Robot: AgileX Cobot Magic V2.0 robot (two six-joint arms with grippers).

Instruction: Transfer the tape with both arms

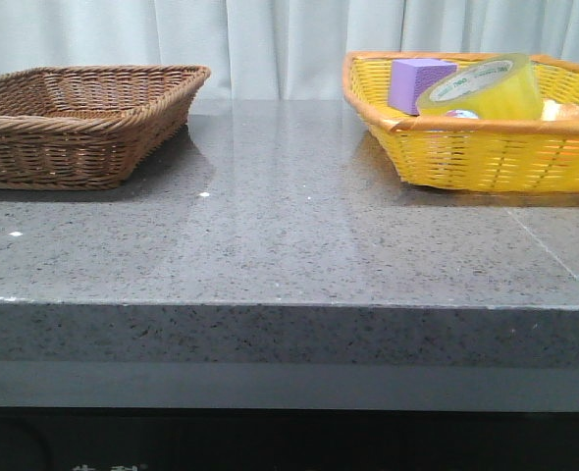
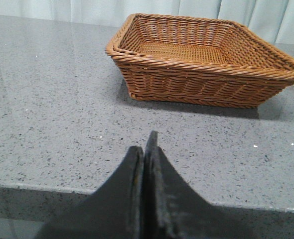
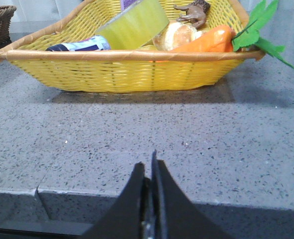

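The tape (image 1: 486, 88), a wide yellow translucent roll with a white green-lettered core, lies tilted in the yellow basket (image 1: 486, 157) at the back right. It also shows in the right wrist view (image 3: 134, 23), far ahead of the fingers. My right gripper (image 3: 148, 167) is shut and empty over the table's front edge, well short of the yellow basket (image 3: 137, 74). My left gripper (image 2: 144, 147) is shut and empty near the front edge, facing the brown basket (image 2: 207, 74). Neither gripper shows in the front view.
The brown wicker basket (image 1: 74, 123) stands at the back left with nothing visible inside. A purple cube (image 1: 419, 83) sits beside the tape. The yellow basket also holds a toy carrot (image 3: 207, 42), a bun (image 3: 179, 34), a small brown animal figure (image 3: 194, 12) and a blue-white packet (image 3: 79, 46).
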